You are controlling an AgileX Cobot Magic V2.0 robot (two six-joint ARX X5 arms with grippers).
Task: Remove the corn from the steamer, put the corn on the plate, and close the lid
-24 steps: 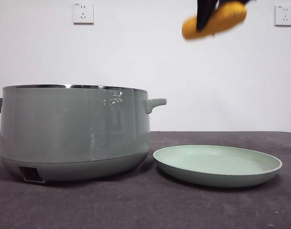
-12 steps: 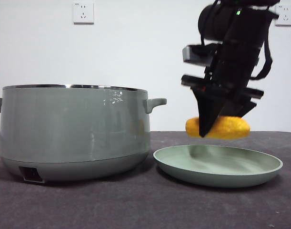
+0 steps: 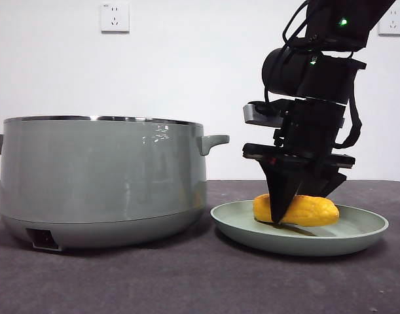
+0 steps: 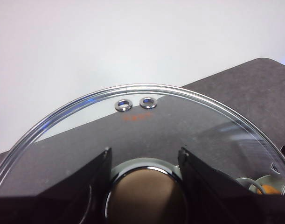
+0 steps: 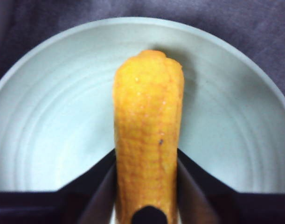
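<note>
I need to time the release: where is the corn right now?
In the front view the corn lies low in the plate, right of the steamer, clamped by the right gripper.

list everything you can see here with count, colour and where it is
bumpy yellow-orange corn cob: 1, yellow-orange, low in the plate between the right gripper's jaws
shallow round sage-green plate: 1, sage green, on the table beside the steamer
large round sage-green steamer pot: 1, sage green with chrome rim, on the table, lid off
domed glass lid: 1, clear with chrome rim, held by its knob in the left gripper
wall sockets: 2, white, on the wall
dark table: 1, dark grey
right gripper: 1, black, shut on the corn
left gripper: 1, black, around the lid's knob
</note>
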